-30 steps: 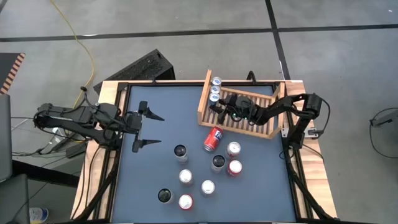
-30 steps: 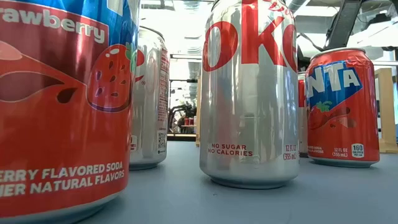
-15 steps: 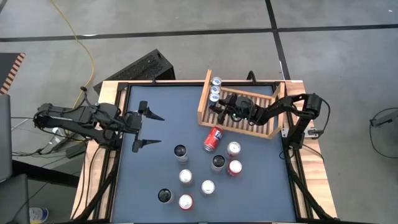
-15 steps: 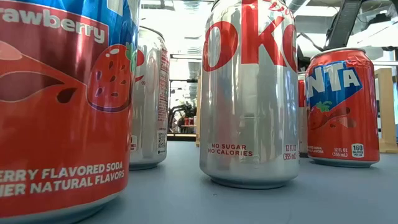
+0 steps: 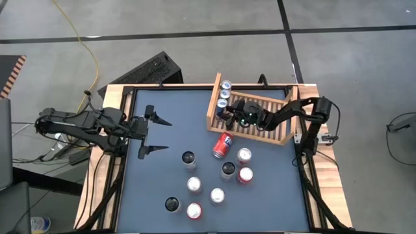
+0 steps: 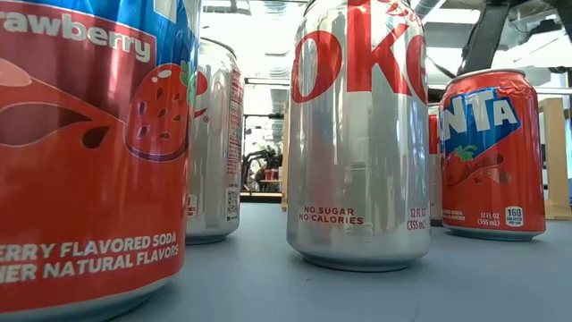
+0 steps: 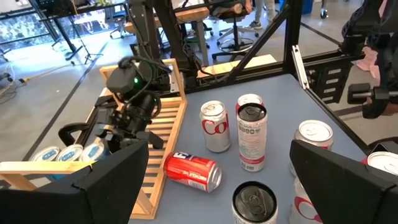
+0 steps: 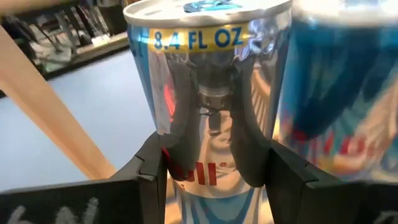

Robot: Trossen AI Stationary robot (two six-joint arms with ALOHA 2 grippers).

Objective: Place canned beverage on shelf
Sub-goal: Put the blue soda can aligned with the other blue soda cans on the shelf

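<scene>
Can (image 8: 211,93) sits between right pincer (image 8: 211,165) fingers, inside shelf (image 5: 260,130).

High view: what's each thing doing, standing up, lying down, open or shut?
Left gripper: open, empty.
Right gripper: shut on slim can.
Slim can: upright, gripped, in the shelf.
Shelf: holds cans at one end.
Red can: lying on its side.
Table cans: upright.

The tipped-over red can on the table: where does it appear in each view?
High view: red can, just below the shelf.
Low view: cannot tell.
Left wrist view: centre bottom, beside the shelf.
Right wrist view: not in it.
Shared landmark: the shelf.
</scene>
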